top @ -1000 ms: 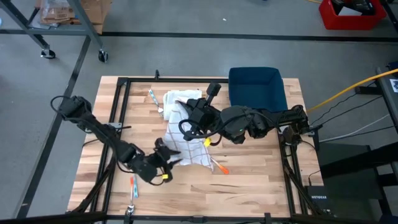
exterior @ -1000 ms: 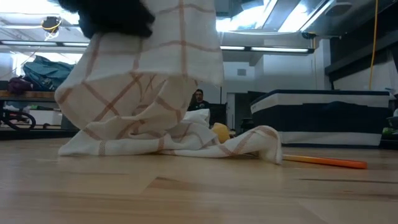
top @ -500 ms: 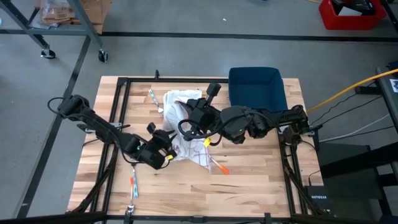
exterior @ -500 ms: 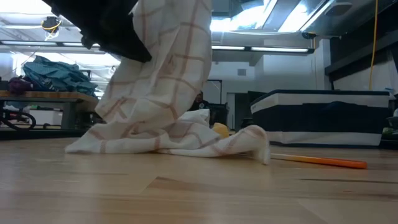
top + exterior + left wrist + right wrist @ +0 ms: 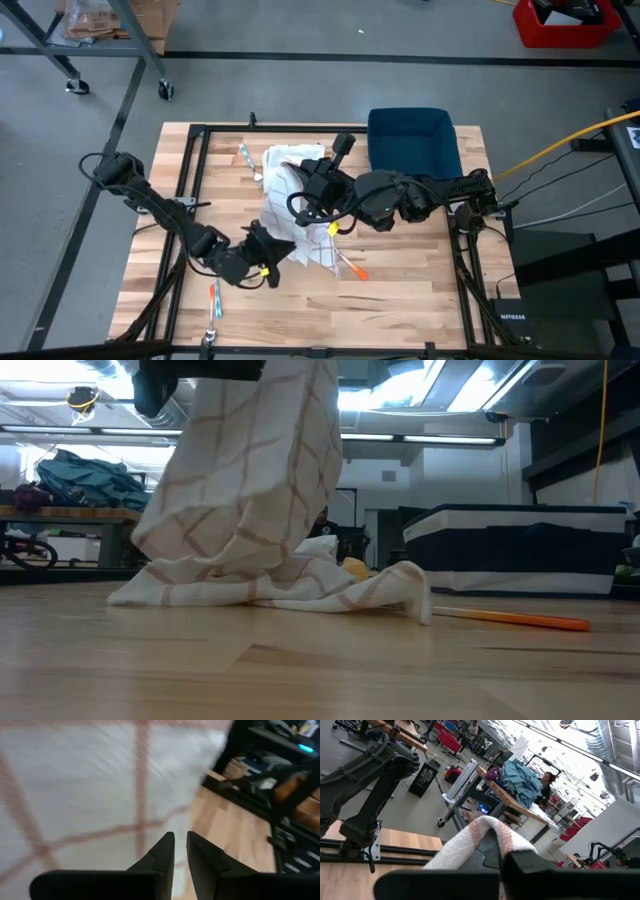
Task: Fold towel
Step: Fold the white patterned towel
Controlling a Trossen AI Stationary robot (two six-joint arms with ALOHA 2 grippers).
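- In the low view, you see the towel (image 5: 262,510) hanging from above with its lower folds piled on the table (image 5: 320,670); whatever grips its top is cut off by the frame edge, and only a dark part shows there.
- From above, note that the towel (image 5: 290,205) lies crumpled near the middle of the table (image 5: 400,290), between the two arms.
- The left gripper (image 5: 268,250) sits at the towel's near edge. In the left wrist view its fingers (image 5: 162,857) stand with only a narrow slot between them, against the cloth (image 5: 75,795); you cannot tell whether any fabric is pinched in that slot.
- The right gripper (image 5: 318,180) sits over the towel's upper part. In the right wrist view its fingers (image 5: 520,865) are pressed together with a fold of towel (image 5: 470,840) clamped between them.
- An orange-handled tool (image 5: 510,619) lies on the table just beside the towel; from above, you see it (image 5: 352,267) partly tucked under the cloth edge.
- A yellow object (image 5: 353,570) behind the towel is mostly hidden; its identity cannot be made out.
- Small tools (image 5: 213,300) lie near the table's near left edge, and another one (image 5: 245,157) near the far edge; they are too small to identify.
- A dark blue bin (image 5: 412,140) stands at the far right corner, well apart from the towel.
- Beyond the table, a person (image 5: 320,520) is almost fully hidden behind the hanging cloth.
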